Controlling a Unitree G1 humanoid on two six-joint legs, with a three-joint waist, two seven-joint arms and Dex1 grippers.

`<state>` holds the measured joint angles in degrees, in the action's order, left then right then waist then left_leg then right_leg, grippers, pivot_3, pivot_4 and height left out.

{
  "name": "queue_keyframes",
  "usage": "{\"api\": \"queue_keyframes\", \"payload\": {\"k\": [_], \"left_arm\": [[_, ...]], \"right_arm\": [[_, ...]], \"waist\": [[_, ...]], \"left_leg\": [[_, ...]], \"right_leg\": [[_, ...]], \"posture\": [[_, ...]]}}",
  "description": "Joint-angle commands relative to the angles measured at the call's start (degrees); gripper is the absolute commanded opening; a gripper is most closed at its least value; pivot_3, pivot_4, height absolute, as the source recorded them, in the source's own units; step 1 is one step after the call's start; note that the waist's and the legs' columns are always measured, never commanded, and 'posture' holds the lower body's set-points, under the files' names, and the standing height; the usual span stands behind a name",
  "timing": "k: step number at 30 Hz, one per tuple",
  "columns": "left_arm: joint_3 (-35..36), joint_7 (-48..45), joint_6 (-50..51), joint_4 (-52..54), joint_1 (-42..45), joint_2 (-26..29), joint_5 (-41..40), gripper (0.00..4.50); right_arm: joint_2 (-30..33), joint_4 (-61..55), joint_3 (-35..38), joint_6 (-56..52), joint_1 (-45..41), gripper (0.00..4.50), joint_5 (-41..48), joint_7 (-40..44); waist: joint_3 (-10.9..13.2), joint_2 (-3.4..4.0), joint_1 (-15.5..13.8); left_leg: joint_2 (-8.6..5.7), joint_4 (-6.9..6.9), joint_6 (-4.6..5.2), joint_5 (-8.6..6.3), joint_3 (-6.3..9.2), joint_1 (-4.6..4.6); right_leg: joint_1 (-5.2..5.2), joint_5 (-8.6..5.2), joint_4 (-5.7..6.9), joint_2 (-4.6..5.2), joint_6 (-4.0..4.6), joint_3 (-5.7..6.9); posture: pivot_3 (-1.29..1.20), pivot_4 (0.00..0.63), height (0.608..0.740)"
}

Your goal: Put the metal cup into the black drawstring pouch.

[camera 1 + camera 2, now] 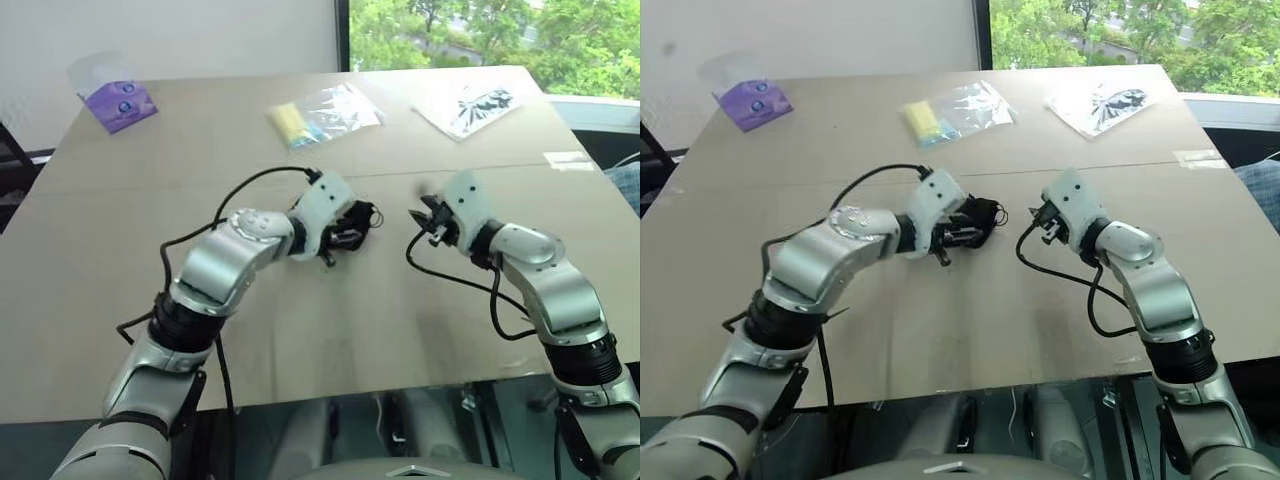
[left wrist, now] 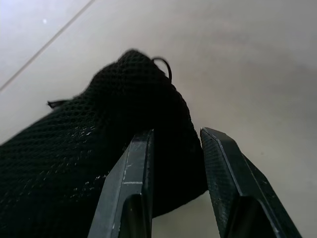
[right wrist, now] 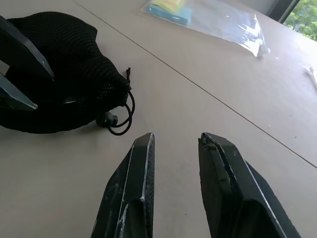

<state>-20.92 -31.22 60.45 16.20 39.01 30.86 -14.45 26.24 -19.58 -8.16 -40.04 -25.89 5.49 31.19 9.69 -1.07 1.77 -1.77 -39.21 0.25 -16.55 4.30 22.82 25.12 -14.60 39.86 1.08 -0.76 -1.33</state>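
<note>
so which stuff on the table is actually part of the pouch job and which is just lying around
Part of the job:
- soft black mesh drawstring pouch, lying on the table
- left gripper, at the pouch
- right gripper, open, empty, beside the pouch

Lying about:
- purple packet
- clear plastic bag with a yellow item
- clear plastic bag with dark contents

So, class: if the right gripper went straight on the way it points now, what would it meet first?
Probably bare table. The right gripper, jaws apart and empty, points just past the black drawstring pouch, though its cord end lies close.
</note>
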Motion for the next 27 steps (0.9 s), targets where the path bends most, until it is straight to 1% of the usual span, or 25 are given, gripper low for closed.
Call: {"api": "queue_keyframes", "payload": {"k": [1,2,3,6,8,10,13,14,15,19,21,23,26,27], "left_arm": [[-0.6,0.7,-3.0,-0.1,0.3,0.9,3.2,0.60],[-0.3,0.3,-3.4,-0.1,0.3,1.7,3.5,0.21],[0.4,-0.3,-3.6,-0.2,0.3,2.3,3.4,0.07],[2.6,-2.1,-5.1,-0.8,0.2,4.6,3.3,0.07],[5.3,-4.2,-6.5,-1.8,0.5,6.5,2.4,0.00],[9.0,-7.0,-7.1,-2.8,1.1,7.4,-0.2,0.00],[13.8,-11.8,-5.8,-5.3,2.2,9.7,-4.2,0.00],[15.0,-13.0,-5.3,-6.5,2.8,10.5,-5.1,0.00],[16.1,-14.1,-4.9,-7.7,3.3,11.2,-6.0,0.00],[18.2,-17.5,-5.0,-11.5,4.8,13.7,-7.7,0.00],[17.4,-20.1,-5.6,-10.7,4.9,15.2,-8.2,0.00],[16.8,-21.1,-6.2,-9.8,5.0,15.6,-8.3,0.00],[18.2,-23.4,-5.0,-5.8,3.8,15.5,-11.7,0.00],[18.5,-23.8,-4.1,-4.1,3.1,15.7,-12.6,0.24]], "right_arm": [[1.3,-3.5,0.5,1.0,1.1,1.47,0.7,1.2],[1.4,-3.8,0.4,1.3,1.5,1.47,0.9,1.4],[1.4,-3.9,0.3,1.7,1.9,1.47,1.0,1.5],[0.4,-4.4,0.3,2.0,2.7,1.47,2.7,2.4],[-0.3,-4.6,-0.5,2.3,3.6,1.99,4.0,3.3],[-1.2,-3.2,-2.0,3.8,4.2,2.58,3.1,2.8],[-3.6,0.5,-3.8,6.9,3.4,4.01,0.3,-0.3],[-4.5,1.9,-4.3,7.6,2.8,4.38,-0.4,-1.3],[-5.4,3.2,-4.7,8.5,2.4,4.45,-0.9,-1.9],[-8.1,7.8,-6.2,11.9,0.6,4.45,-2.4,-2.5],[-9.1,9.2,-6.6,13.0,0.3,4.45,-2.7,-2.5],[-9.8,9.8,-6.7,13.5,0.4,4.45,-2.5,-2.1],[-8.9,9.2,-8.0,13.8,1.2,4.45,-3.7,-1.2],[-8.8,8.9,-8.1,13.8,1.5,4.49,-4.0,-1.3]], "waist": [[0.0,0.00,0.0],[0.0,0.00,0.0],[0.0,0.00,0.2],[0.0,0.00,0.4],[0.0,0.00,0.4],[0.0,0.00,0.4],[0.0,0.00,0.4],[0.0,-0.02,0.4],[0.0,-0.02,0.4],[0.0,-0.02,0.4],[0.0,-0.02,0.5],[0.0,-0.02,0.4],[0.0,-0.02,0.3],[0.0,-0.02,0.4]], "left_leg": [[0.00,0.00,0.00,0.00,0.00,0.00],[0.00,0.00,0.00,0.00,0.00,0.00],[0.00,0.00,0.00,0.00,0.00,-0.01],[0.02,0.01,0.00,0.00,-0.01,-0.02],[0.02,0.01,0.00,0.00,-0.01,-0.02],[0.03,0.01,0.00,0.00,0.00,-0.02],[0.01,-0.01,0.00,0.00,0.00,-0.02],[0.01,-0.02,0.00,0.00,-0.01,-0.02],[0.01,-0.03,0.00,0.00,-0.01,-0.02],[0.00,-0.02,0.00,0.00,0.01,-0.02],[0.00,-0.02,0.00,0.00,0.01,-0.02],[0.00,-0.02,0.00,0.00,0.01,-0.01],[0.00,-0.03,0.00,0.00,0.02,0.00],[0.00,-0.03,0.00,0.00,0.02,0.01]], "right_leg": [[0.00,0.00,0.00,0.00,0.00,0.00],[0.00,0.00,0.00,0.00,0.00,0.00],[0.00,0.00,0.00,-0.01,0.00,0.00],[0.01,0.00,0.02,-0.02,0.00,-0.01],[0.00,0.00,0.01,-0.02,0.00,0.00],[0.00,0.00,0.01,-0.03,0.00,0.01],[0.00,0.00,0.00,0.00,0.00,0.03],[0.00,0.00,0.00,0.00,0.00,0.03],[-0.01,0.00,0.00,-0.01,0.00,0.03],[0.01,0.00,0.00,-0.02,0.00,0.05],[0.00,0.00,0.00,-0.01,0.00,0.06],[0.01,0.00,0.00,-0.01,0.00,0.05],[0.00,0.00,-0.01,0.00,0.00,0.07],[0.00,0.00,-0.01,0.00,0.00,0.06]], "posture": [[0.00,0.150,0.740],[0.00,0.150,0.740],[0.00,0.150,0.740],[0.00,0.150,0.740],[0.00,0.150,0.740],[0.00,0.150,0.740],[0.00,0.150,0.740],[0.00,0.150,0.740],[0.00,0.150,0.740],[0.00,0.150,0.740],[0.00,0.150,0.740],[0.00,0.150,0.740],[0.00,0.150,0.740],[0.00,0.150,0.740]]}}
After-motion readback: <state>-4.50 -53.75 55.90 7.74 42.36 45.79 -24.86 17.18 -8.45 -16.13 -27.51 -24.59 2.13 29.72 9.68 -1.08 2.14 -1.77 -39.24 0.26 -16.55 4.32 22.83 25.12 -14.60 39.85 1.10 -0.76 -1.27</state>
